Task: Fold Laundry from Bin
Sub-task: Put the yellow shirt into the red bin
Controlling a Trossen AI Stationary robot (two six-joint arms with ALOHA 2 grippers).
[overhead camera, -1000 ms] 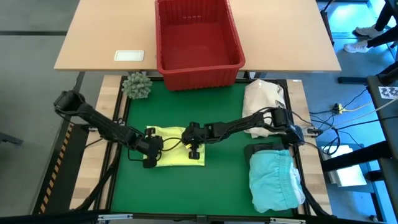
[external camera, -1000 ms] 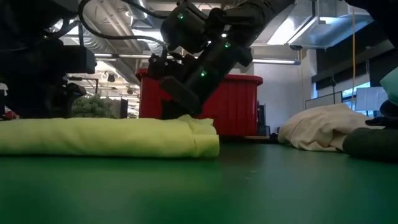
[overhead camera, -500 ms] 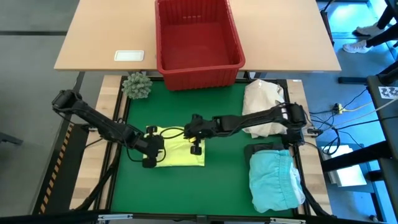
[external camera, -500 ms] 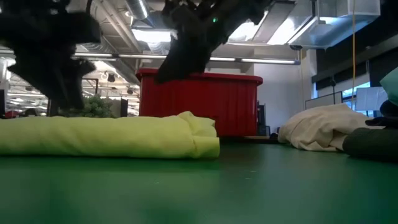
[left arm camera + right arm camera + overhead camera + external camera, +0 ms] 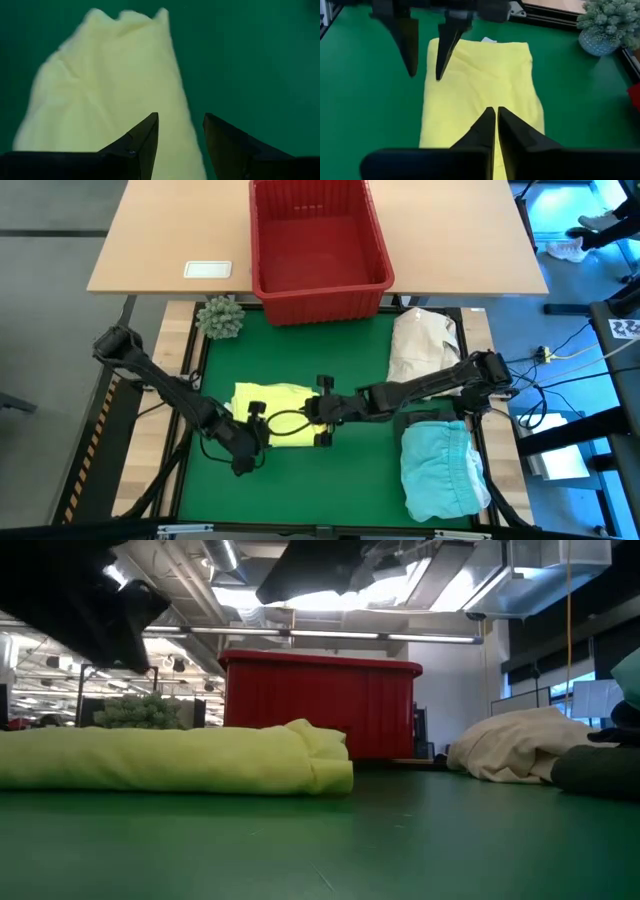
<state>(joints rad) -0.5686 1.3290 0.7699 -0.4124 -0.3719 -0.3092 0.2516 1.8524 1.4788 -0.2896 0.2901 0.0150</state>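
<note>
Yellow garment [image 5: 272, 427]: folded flat on the green surface [image 5: 350, 480], between the two end effectors, gripped by neither. Left end effector [image 5: 250, 442]: raised over the garment's near-left corner; fingers [image 5: 142, 145] parted, nothing between them; in the low view only a dark blurred mass at the upper left. Right end effector [image 5: 324, 428]: over the garment's right edge; fingers [image 5: 487, 131] pressed together, clenched on nothing; its tips are hard to make out from above, and the low view cuts it off at the top edge. Red bin [image 5: 318, 246]: on the far side of both end effectors, on the wooden table; its floor shows bare, and its base is hidden behind the garment in the low view. Turquoise garment [image 5: 440, 470]: to the right of the right end effector, at the surface's near-right corner. Dark garment [image 5: 418, 420]: mostly hidden beneath the turquoise one. Cream cloth bundle [image 5: 420, 345]: right of the right end effector, partly crossed by that arm. Small spiky plant [image 5: 220, 317]: beyond the left end effector.
</note>
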